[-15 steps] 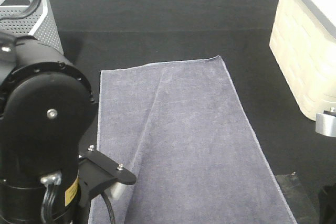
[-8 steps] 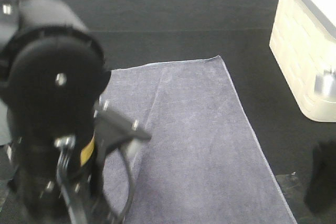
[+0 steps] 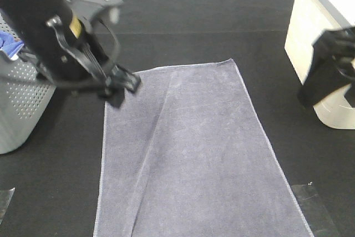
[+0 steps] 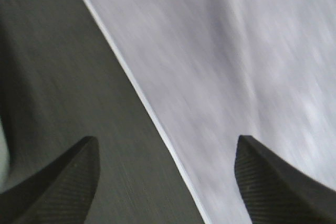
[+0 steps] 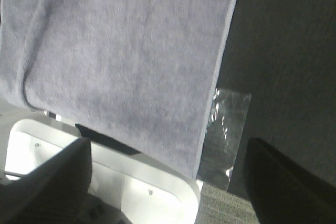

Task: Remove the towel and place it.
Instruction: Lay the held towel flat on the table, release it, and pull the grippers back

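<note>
Towel (image 3: 188,154) lies flat on the black counter (image 3: 183,9); both tools are released and empty.
In the overhead view the towel runs from centre frame to the bottom edge, with one long crease down its left half. The left tool (image 4: 167,145) is spread wide over the hem near the towel's upper-left corner, one finger over counter and one over cloth. The right tool (image 5: 168,148) is also spread, at right frame edge, overlapping the cream bin (image 3: 319,37). A grey basket (image 3: 22,104) sits at left edge, clear of the towel.
</note>
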